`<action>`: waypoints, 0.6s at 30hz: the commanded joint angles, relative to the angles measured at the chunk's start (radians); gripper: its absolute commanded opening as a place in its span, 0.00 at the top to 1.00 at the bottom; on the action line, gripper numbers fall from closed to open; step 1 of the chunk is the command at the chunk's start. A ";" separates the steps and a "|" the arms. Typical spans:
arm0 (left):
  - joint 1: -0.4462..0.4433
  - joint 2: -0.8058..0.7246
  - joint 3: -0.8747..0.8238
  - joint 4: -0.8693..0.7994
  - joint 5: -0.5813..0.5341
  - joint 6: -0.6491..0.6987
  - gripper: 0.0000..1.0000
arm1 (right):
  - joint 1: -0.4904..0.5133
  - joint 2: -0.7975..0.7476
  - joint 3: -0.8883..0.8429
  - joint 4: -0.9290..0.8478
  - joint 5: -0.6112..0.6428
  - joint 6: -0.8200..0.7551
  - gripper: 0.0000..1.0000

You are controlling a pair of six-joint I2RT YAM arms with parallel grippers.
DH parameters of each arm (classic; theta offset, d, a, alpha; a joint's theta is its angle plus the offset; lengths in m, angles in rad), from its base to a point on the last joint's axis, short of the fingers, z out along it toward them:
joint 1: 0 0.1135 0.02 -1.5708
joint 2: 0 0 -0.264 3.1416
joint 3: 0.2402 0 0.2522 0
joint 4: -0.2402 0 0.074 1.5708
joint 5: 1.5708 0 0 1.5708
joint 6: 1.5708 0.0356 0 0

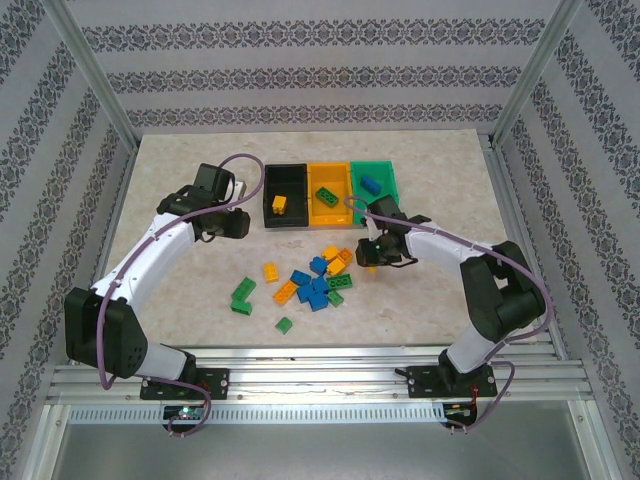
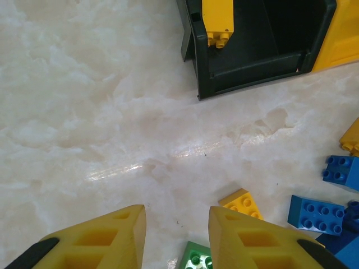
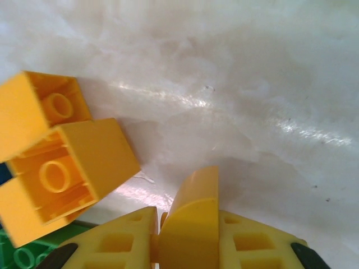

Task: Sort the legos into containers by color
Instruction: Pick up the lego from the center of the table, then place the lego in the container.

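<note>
Right claw (image 3: 188, 227) pinches a smooth, curved-top yellow brick (image 3: 193, 196).

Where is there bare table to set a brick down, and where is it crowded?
Bare: table right of the green bin, and the strip behind the bins. Crowded: the legos in front of the bins.

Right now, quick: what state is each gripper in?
Left gripper: open, jaws slightly apart, nothing between them.
Right gripper: shut on a yellow lego.
</note>
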 commanded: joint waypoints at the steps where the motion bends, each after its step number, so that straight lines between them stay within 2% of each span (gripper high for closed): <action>1: 0.013 -0.020 0.009 -0.007 -0.007 0.031 0.66 | 0.013 -0.044 0.076 -0.002 -0.035 0.007 0.80; 8: 0.015 -0.011 -0.017 0.019 0.016 0.017 0.66 | 0.051 0.077 0.272 0.084 -0.164 0.085 0.79; 18: 0.021 0.008 -0.024 0.020 0.039 0.010 0.68 | 0.131 0.446 0.760 0.088 -0.181 0.151 0.78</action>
